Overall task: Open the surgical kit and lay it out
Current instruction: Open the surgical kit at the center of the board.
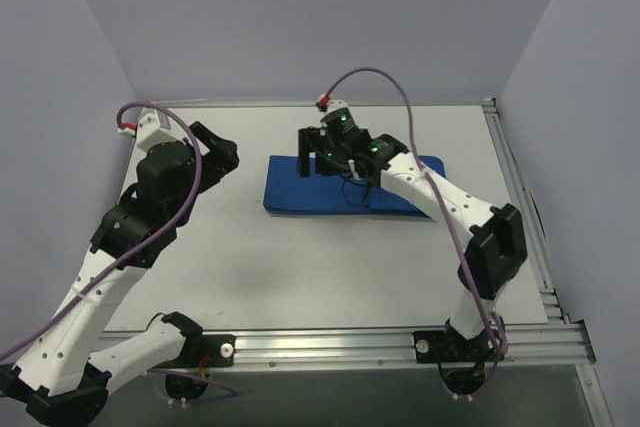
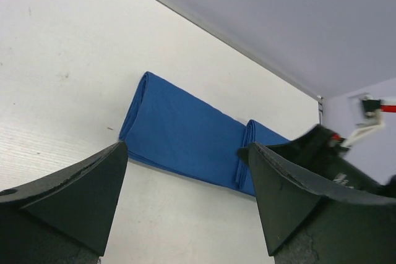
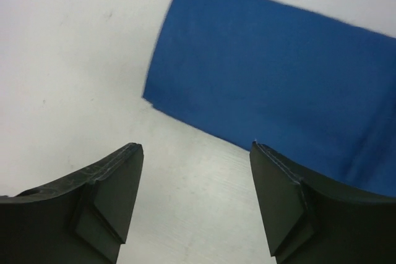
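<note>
**Item:** surgical kit (image 1: 300, 195), royal-blue cloth, folded into a flat oblong bundle; no instruments showing.
**Location:** desk (image 1: 300, 277), toward the far edge, a little right of centre, long side parallel to that edge.
**Right jaws:** spread, empty, poised above the bundle's left end.
**Left jaws:** spread, empty, well apart from the bundle, near the far-left corner.
**Step in hand, as judged:** unfolding the wrap.
**Handling note:** pinch only the uppermost layer at a loose corner or fold edge, lift low and draw outward slowly. The other jaws could pin the opposite end against sliding.
</note>
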Robot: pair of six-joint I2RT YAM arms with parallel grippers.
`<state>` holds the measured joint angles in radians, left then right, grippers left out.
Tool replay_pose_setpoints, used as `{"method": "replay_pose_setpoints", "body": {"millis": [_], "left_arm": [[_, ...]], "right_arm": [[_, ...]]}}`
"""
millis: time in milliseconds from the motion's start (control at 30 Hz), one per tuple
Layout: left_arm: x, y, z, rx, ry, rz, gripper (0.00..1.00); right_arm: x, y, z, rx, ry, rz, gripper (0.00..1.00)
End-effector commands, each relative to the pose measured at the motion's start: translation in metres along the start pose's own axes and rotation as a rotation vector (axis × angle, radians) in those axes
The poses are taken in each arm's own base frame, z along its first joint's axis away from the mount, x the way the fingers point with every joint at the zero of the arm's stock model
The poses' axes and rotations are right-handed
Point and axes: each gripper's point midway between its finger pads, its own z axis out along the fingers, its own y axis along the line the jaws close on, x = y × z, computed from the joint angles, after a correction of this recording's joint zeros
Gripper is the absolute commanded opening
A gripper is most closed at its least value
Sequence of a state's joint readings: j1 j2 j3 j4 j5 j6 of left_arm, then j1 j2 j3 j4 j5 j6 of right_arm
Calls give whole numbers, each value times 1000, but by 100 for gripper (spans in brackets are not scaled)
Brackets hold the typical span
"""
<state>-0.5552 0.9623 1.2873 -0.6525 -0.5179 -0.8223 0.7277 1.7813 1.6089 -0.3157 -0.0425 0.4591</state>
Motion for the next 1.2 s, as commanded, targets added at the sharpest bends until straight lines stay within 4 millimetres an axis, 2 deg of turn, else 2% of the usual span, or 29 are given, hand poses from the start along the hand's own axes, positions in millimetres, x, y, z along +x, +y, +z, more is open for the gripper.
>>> {"method": "replay_pose_setpoints", "body": {"millis": [0, 33, 67, 100, 133, 167, 200, 233, 267, 300, 333, 400, 433, 467, 533, 567, 600, 667, 700, 800, 833, 867, 900, 1000, 1100, 1167], "left_arm": [[19, -21, 12, 88, 90, 22, 88], [30, -24, 19, 98, 120, 28, 87], [36, -29, 24, 119, 136, 27, 87], [45, -34, 27, 143, 173, 30, 85], [58, -36, 36, 144, 210, 40, 83], [61, -43, 41, 171, 216, 42, 82], [71, -45, 46, 183, 243, 45, 80], [87, -49, 52, 206, 296, 53, 72], [90, -56, 58, 235, 298, 50, 68], [104, -55, 68, 231, 332, 63, 66], [113, -60, 70, 259, 369, 63, 64], [127, -60, 81, 261, 413, 74, 59], [139, -60, 93, 246, 447, 83, 56], [148, -62, 95, 259, 482, 91, 48], [165, -57, 111, 228, 523, 97, 38], [169, -59, 117, 237, 527, 88, 25], [179, -54, 126, 221, 545, 87, 16], [184, -54, 138, 225, 546, 72, 2], [197, -47, 149, 201, 570, 76, 2], [205, -41, 168, 191, 598, 62, 2], [218, -30, 179, 164, 631, 58, 2], [216, -26, 189, 152, 631, 39, 2], [229, -17, 197, 135, 668, 31, 2], [240, 5, 216, 86, 693, 25, 2], [256, 28, 227, 30, 721, 19, 2], [265, 36, 230, 17, 744, 10, 2]], "right_arm": [[-2, -88, -25, 170, -53, 138, 68], [1, -103, -29, 188, -56, 162, 67], [-7, -111, -40, 183, -110, 176, 65], [7, -133, -37, 220, -96, 196, 60], [8, -139, -37, 224, -105, 187, 58], [9, -143, -32, 229, -102, 150, 58], [12, -145, -28, 235, -83, 125, 59], [6, -143, -27, 236, -87, 102, 61], [9, -150, -20, 284, -65, 68, 63], [8, -152, -19, 308, -64, 49, 68], [-1, -151, -18, 322, -79, 34, 70], [2, -160, -10, 363, -56, 18, 78], [-2, -161, -8, 371, -59, 19, 79], [8, -167, -1, 397, -8, 16, 80], [11, -176, 4, 456, 10, 20, 81], [15, -177, 9, 478, 32, 15, 81], [15, -178, 10, 500, 29, 10, 81], [20, -176, 13, 528, 40, 7, 80], [20, -176, 13, 545, 40, 6, 81], [27, -175, 17, 572, 53, 9, 81], [29, -175, 18, 573, 59, 11, 81], [34, -176, 21, 582, 71, 20, 82], [38, -174, 23, 583, 79, 14, 82], [46, -176, 24, 627, 91, 6, 83], [53, -179, 24, 685, 103, -11, 81], [60, -179, 25, 714, 119, -31, 79]]}}
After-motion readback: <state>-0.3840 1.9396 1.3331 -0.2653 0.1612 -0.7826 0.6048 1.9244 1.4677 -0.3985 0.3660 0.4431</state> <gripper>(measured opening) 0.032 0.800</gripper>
